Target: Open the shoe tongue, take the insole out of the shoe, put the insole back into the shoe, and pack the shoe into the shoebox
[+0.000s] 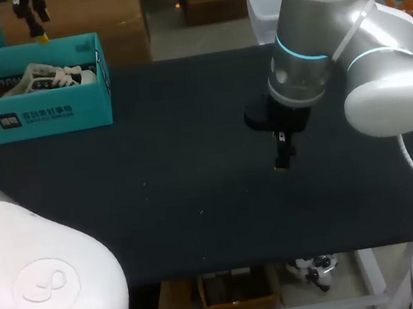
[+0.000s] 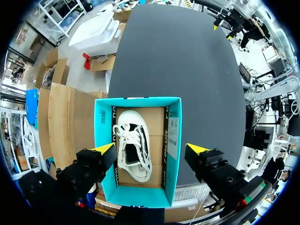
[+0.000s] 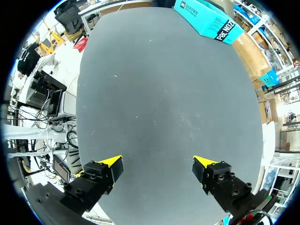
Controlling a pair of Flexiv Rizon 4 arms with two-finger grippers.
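Hovering spread-fingered straight above the shoebox (image 2: 104,124), the left gripper (image 2: 151,148) is facing the shoe (image 2: 133,145) lying lengthwise inside; the right gripper (image 3: 158,162), also spread and empty, is hanging well apart.

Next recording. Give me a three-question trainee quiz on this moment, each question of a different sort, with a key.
1. True or false: the white lace-up shoe lies inside the teal cardboard shoebox.
2. Multiple choice: what lies under the right gripper?
A) only the bare black table
B) a loose insole
C) a shoebox lid
3. Fill in the blank: the left gripper hangs above the shoebox with its fingers ___ (open or shut).

Key: 1 true; 2 A; 3 open.
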